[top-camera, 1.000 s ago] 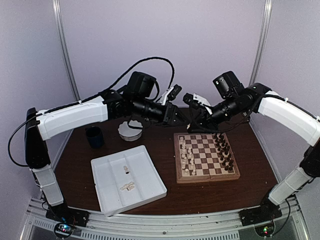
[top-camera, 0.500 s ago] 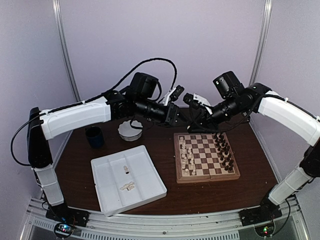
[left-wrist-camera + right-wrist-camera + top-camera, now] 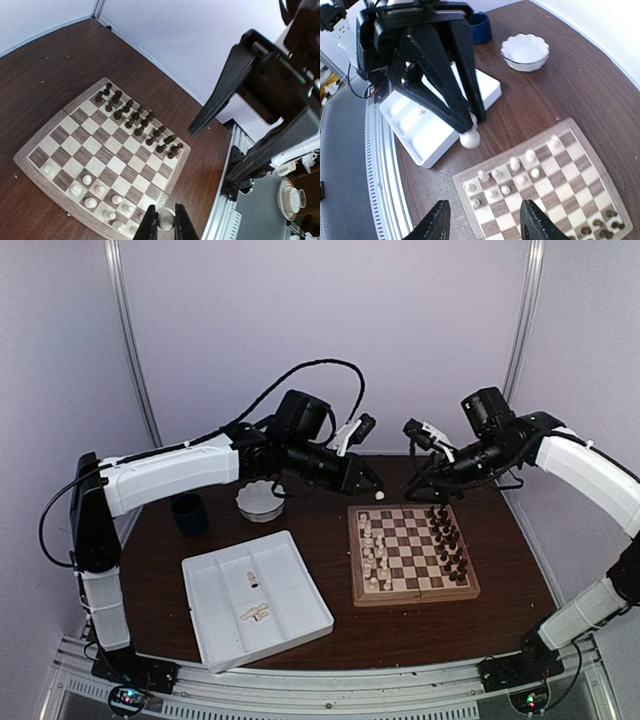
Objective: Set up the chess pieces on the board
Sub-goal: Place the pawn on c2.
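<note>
Left gripper [image 3: 165, 226] pinched tight on one cream chess piece [image 3: 469, 138], high over the board [image 3: 411, 546] near its far, cream-side corner; right gripper [image 3: 484, 223] wide, empty; I note white tray [image 3: 290, 585], bowl [image 3: 260, 505], blue cup [image 3: 188, 514] leftward; dark wooden table [image 3: 520, 570]; pale lilac walls.

No writing, number or brand can be read — neither on the board [image 3: 415, 550] nor on the white tray [image 3: 300, 600] left of it.

Both arms raised, reaching inward; left hand [image 3: 165, 222] pinched closed, right hand [image 3: 484, 212] spread apart
</note>
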Motion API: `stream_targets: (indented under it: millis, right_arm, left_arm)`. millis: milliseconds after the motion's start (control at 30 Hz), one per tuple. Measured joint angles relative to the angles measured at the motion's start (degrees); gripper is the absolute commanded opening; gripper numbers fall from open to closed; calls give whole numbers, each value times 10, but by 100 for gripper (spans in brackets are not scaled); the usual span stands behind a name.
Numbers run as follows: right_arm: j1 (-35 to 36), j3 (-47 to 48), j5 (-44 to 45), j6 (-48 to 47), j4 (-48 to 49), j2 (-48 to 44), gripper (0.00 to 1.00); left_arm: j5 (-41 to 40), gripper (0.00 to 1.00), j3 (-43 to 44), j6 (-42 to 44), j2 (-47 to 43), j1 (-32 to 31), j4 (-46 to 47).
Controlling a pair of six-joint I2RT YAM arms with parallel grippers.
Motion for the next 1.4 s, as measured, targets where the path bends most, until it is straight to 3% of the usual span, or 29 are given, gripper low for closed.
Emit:
stream_targets:
  millis: [200,367,833,1400]
  right_arm:
    - [-155,-123,-67,25,49,-78,56]
    - [-203,-185,-65,39,77,-93,57]
    - [-216,-189,-66,44,109,-93,57]
    - [-216,-189,-70,43,108,-93,57]
  left_arm:
    - [-40,5,42,65,80,0,0]
    - [-45,5,100,117,162,0,-12]
    - [-113,5,285,231,333,0,-84]
    - [-148,6,303,280,355,0,-128]
